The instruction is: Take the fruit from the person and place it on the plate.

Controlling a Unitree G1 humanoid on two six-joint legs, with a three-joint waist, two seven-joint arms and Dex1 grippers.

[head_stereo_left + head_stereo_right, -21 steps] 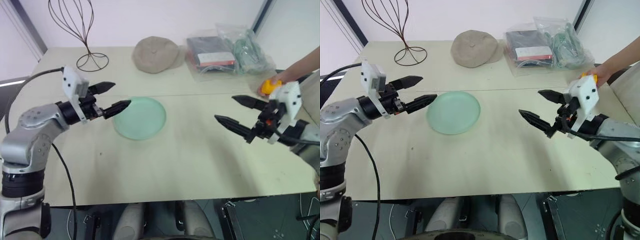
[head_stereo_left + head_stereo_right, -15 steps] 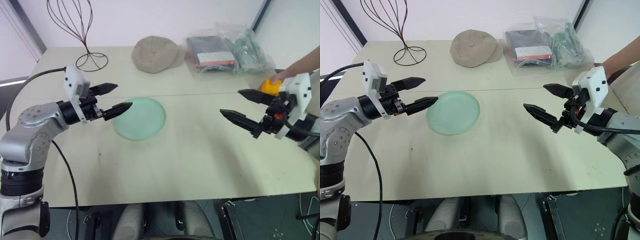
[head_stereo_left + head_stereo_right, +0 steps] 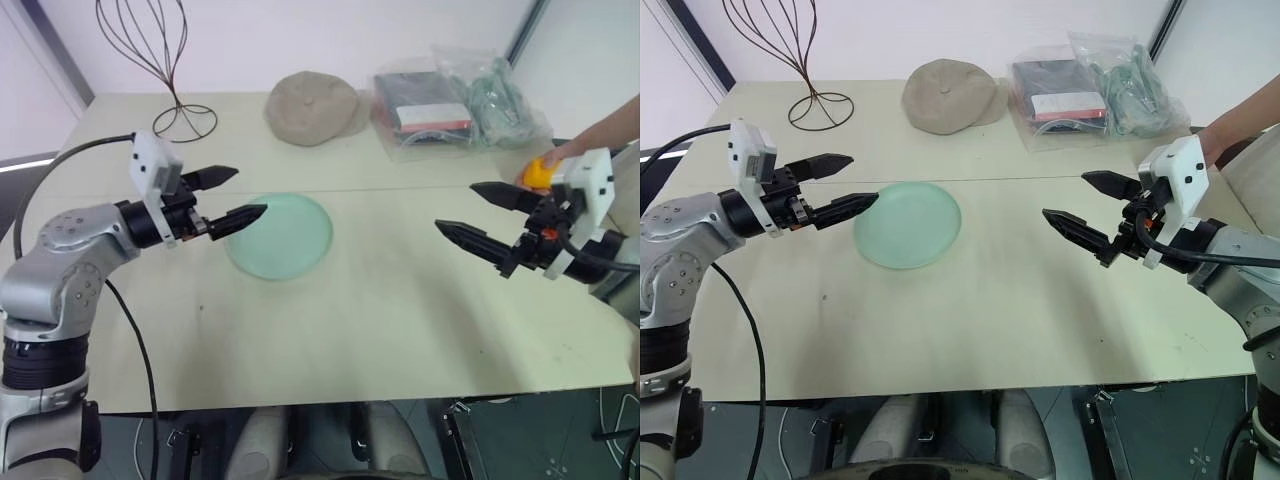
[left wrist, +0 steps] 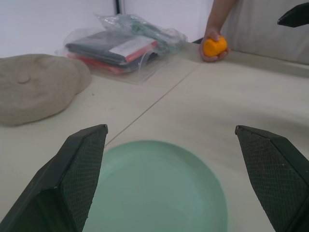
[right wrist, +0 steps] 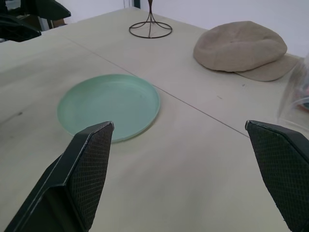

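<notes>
The person's hand (image 3: pixel 565 155) reaches in at the table's right edge and holds the orange-yellow fruit (image 3: pixel 538 175) just above the tabletop; the fruit (image 4: pixel 215 46) also shows in the left wrist view. My right gripper (image 3: pixel 455 206) is open, with nothing between its fingers. It hangs over the table and points left, and its wrist is close beside the fruit. The pale green plate (image 3: pixel 282 236) lies flat and bare near the table's middle. At the plate's left rim my left gripper (image 3: pixel 248 191) hovers open and holds nothing.
A beige cloth cap (image 3: pixel 312 106) lies at the back centre, with a black wire stand (image 3: pixel 182 120) at the back left. Clear plastic bags (image 3: pixel 455 98) with packaged items sit at the back right. The table's front edge (image 3: pixel 350 396) runs below both arms.
My right gripper has held its place and is still open. The left arm, the plate and the fruit have kept their places.
</notes>
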